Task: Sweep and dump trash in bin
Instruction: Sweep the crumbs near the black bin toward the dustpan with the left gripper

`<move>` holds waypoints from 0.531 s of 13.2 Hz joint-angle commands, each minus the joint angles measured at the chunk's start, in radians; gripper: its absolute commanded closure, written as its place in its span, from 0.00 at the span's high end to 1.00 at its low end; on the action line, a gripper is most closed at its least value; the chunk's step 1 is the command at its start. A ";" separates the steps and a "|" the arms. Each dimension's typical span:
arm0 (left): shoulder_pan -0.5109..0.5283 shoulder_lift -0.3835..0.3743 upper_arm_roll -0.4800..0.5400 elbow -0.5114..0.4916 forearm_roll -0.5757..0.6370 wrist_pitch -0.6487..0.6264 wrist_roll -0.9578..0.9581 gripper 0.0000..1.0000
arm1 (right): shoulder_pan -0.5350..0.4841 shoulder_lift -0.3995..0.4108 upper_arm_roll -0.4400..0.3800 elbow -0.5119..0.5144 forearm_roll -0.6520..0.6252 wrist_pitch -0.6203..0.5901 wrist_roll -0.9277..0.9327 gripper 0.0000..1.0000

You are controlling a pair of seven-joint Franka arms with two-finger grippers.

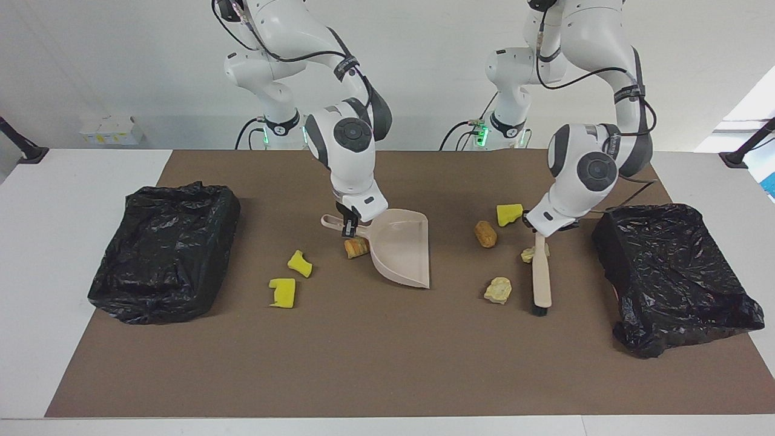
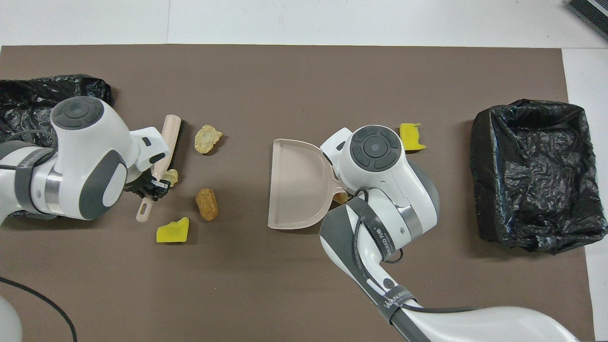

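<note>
While the left gripper (image 1: 535,229) clamps the brush (image 1: 540,278), the right gripper (image 1: 347,228) clamps the dustpan (image 1: 402,247) handle

- A brown mat (image 1: 387,363) covers the middle of the white table (image 1: 36,272).
- A small white box (image 1: 110,129) sits on the table off the mat, at its corner toward the right arm's end, near the wall.
</note>
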 commanded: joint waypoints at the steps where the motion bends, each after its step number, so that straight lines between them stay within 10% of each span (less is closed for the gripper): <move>1: -0.119 -0.057 0.011 -0.064 0.004 -0.002 -0.008 0.00 | 0.000 -0.019 0.008 -0.042 -0.007 0.027 -0.023 0.00; 7: -0.294 -0.119 0.011 -0.062 0.004 -0.192 -0.044 0.00 | 0.005 -0.028 0.016 -0.053 0.008 -0.049 -0.083 0.00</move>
